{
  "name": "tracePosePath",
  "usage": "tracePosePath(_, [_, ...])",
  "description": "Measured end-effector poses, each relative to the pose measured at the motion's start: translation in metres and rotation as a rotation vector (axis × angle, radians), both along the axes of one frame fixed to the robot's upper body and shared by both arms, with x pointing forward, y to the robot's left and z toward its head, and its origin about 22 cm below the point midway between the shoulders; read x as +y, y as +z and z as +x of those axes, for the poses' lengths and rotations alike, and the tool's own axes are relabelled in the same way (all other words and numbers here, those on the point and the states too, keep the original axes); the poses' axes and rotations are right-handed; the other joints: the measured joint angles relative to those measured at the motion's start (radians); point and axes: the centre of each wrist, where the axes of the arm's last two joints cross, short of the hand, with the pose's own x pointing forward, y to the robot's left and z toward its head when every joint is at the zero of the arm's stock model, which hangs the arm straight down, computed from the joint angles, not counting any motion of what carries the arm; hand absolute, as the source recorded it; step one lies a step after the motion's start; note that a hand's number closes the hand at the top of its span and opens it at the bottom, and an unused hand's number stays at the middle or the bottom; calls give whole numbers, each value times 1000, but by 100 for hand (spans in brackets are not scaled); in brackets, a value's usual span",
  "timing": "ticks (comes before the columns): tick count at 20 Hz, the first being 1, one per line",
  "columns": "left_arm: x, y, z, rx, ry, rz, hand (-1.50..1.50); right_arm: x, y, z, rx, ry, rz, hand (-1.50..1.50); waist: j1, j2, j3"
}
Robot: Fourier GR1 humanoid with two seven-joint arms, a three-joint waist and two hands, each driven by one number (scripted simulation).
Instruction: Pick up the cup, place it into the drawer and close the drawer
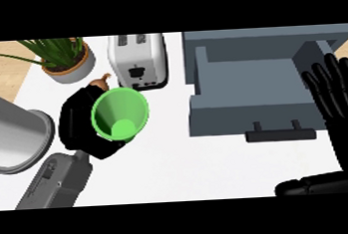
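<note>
Left hand (78, 125) curled round cup (120, 113) | right hand (345, 125) flat, fingers up

The green cup (120, 113) is tilted so that its round mouth faces up toward the view (a paler green disc shows at its bottom). The black left hand (78, 124) curls round it. Well apart to its right, the grey drawer (229, 121) stands pulled open, with a dark handle (280, 134) on its front panel.
</note>
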Motion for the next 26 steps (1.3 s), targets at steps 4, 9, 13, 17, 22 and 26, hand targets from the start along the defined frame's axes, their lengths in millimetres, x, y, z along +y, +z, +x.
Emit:
tracePosePath(4, [-27, 33, 13, -19, -14, 5, 150, -2, 5, 4, -8, 1, -5, -150, -4, 1, 0])
tracePosePath(9, [-51, 83, 27, -39, -26, 26, 150, -5, 4, -1, -10, -11, -3, -150, -7, 2, 0])
tracePosePath(13, [-68, 107, 40, -46, -26, 55, 150, -5, -2, 4, -14, -11, -4, -150, -8, 3, 0])
tracePosePath(17, [-85, 129, 54, -43, -24, 93, 150, -7, -5, 7, -12, -8, -4, -150, -10, 3, 0])
tracePosePath(22, [-111, 149, 69, -35, -30, 126, 150, -7, 0, 8, -10, -9, 0, -150, -13, 4, 0])
tracePosePath(26, [-128, 161, 78, -10, -37, 160, 150, -8, 2, 8, -6, -9, -4, -150, -14, 4, -1])
